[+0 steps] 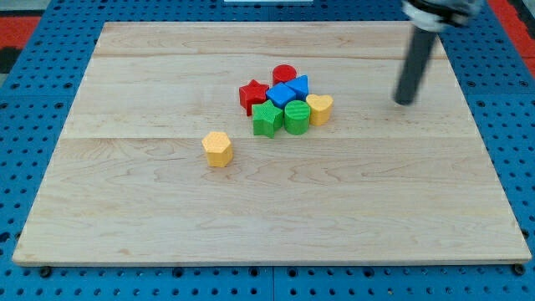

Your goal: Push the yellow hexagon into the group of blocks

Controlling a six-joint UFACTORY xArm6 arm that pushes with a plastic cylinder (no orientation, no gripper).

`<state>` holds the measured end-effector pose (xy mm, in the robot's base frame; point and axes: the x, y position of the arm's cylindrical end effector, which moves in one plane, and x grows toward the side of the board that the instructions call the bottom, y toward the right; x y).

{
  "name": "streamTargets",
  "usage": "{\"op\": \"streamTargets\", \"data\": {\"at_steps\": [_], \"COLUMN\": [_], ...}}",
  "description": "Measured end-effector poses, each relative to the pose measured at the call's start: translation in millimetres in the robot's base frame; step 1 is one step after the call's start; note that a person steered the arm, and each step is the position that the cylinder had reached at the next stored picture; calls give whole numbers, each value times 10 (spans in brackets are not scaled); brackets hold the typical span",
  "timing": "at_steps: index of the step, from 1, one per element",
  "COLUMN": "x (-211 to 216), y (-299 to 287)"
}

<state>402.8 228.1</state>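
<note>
The yellow hexagon point(217, 149) lies alone on the wooden board point(125, 217), left of the middle. Up and to its right is a tight group: a red star point(252, 94), a red cylinder point(284, 73), a blue cube point(282, 94), a blue triangle point(300, 84), a green star point(267, 119), a green cylinder point(297, 116) and a yellow heart point(319, 108). My tip point(405, 101) is at the view's right, well to the right of the group and far from the yellow hexagon. The rod rises to the view's top edge.
The board lies on a blue perforated base point(33, 125) that shows around its edges. A red area point(25, 17) shows at the view's top corners.
</note>
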Motion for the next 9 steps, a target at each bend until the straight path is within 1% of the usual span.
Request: {"op": "streamTargets", "data": {"at_steps": [1, 2, 3, 4, 5, 6, 7, 9], "x": [832, 1505, 1741, 1863, 1862, 1849, 1801, 911], "y": [175, 36, -621, -1303, -2163, -2802, -3254, -3701]}}
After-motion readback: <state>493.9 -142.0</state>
